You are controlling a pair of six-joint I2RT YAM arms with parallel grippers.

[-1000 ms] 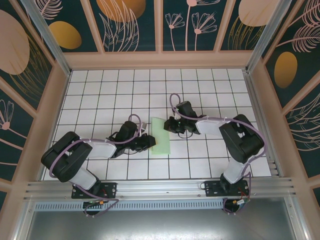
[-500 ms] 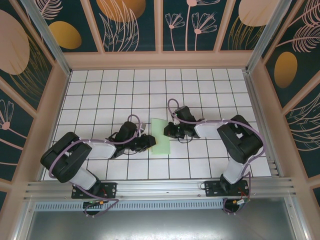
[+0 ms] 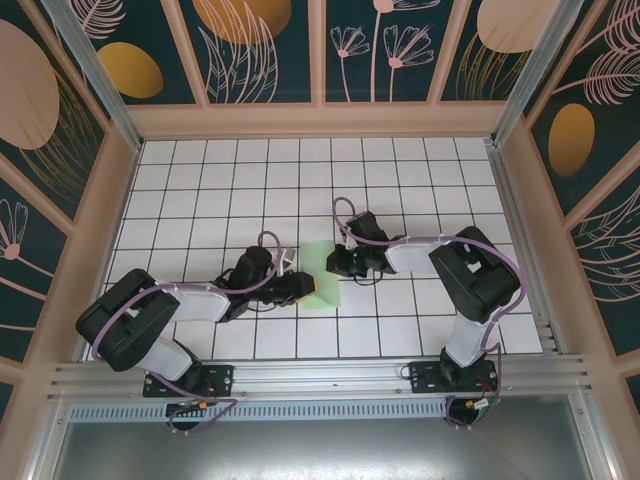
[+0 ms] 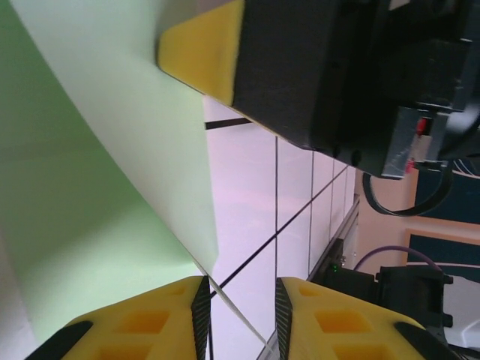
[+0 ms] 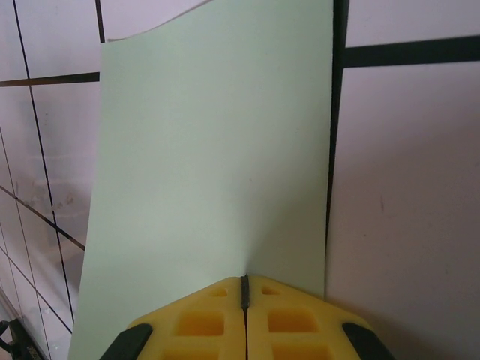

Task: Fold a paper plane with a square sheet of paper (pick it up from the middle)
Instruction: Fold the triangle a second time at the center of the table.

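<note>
The white grid table (image 3: 200, 180) is taking up the middle of the top view, and both arms are reaching inward across it toward the centre. The left arm (image 3: 150, 310) is stretching from the lower left, and the right arm (image 3: 470, 280) is bending in from the lower right.

Between them, just below the centre of the frame, the sheet of paper (image 3: 326, 296) is lying as a narrow pale green strip, folded over and partly lifting off the tiles.

The left gripper (image 3: 303, 287) is sitting at the strip's left edge. In its wrist view its yellow fingers (image 4: 142, 322) are standing parted, with bare tile showing through the gap and the paper's corner just beside it, so it is released.

The right gripper (image 3: 333, 263) is meeting the strip's upper right side. Its fingers (image 5: 202, 322) are clenching together with only a thin seam between them, and their tips are touching the paper's face; whether any paper is being nipped between them cannot be told.
</note>
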